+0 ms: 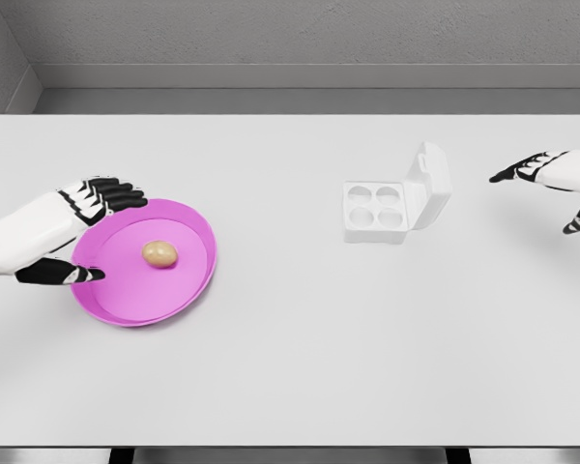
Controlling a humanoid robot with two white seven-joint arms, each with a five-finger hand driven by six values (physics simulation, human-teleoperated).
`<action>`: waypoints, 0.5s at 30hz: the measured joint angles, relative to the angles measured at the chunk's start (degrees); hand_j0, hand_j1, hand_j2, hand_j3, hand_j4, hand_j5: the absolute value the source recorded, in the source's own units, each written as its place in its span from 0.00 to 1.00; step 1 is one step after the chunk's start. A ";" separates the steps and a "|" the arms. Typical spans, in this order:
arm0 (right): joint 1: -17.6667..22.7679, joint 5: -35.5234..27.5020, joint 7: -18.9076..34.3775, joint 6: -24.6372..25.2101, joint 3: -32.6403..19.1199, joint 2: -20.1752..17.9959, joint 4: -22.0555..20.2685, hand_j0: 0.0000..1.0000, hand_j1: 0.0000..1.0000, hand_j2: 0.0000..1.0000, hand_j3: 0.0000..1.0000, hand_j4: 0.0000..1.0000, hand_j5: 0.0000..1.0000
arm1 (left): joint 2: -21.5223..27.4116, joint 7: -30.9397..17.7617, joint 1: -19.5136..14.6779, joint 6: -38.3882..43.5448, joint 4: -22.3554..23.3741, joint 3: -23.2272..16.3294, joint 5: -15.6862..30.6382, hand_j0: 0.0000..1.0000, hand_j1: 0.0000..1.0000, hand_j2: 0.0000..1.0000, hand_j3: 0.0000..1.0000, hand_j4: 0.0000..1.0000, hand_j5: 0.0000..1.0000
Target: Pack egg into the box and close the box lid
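A beige egg [159,254] lies in the middle of a pink plate [188,290] on the left of the white table. My left hand [89,232] hovers over the plate's left rim with fingers spread, thumb low and fingers high, a short way left of the egg and holding nothing. A white egg box [377,212] with empty round cups sits right of centre, its lid [429,186] standing open on the right side. My right hand [551,188] hangs at the far right edge, fingers spread, apart from the box.
The white table [300,367] spans the whole view, with a grey wall behind its far edge. Between the plate and the box lies bare tabletop.
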 measured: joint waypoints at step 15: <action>-0.18 -0.05 0.02 -2.08 0.70 0.52 0.57 1.00 1.00 1.00 1.00 1.00 1.00 | 6.13 1.19 -24.43 -0.02 -0.23 -16.83 15.45 1.00 1.00 1.00 1.00 1.00 1.00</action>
